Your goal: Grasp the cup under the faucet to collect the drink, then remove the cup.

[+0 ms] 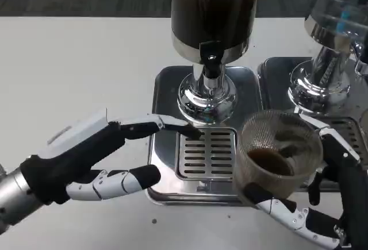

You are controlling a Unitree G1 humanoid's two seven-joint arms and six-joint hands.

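White table (75, 60), two dispensers (213, 14), one cup (279, 155)

You see a ribbed clear plastic cup (280, 152), a glossy chrome dispenser base (206, 97), a brushed slotted steel drip tray (206, 153) and the smooth matt white table (75, 72).

Left hand (95, 161) reaches in from the left, fingers spread, holding nothing. Right hand (322, 204) at lower right grips a cup (279, 155).
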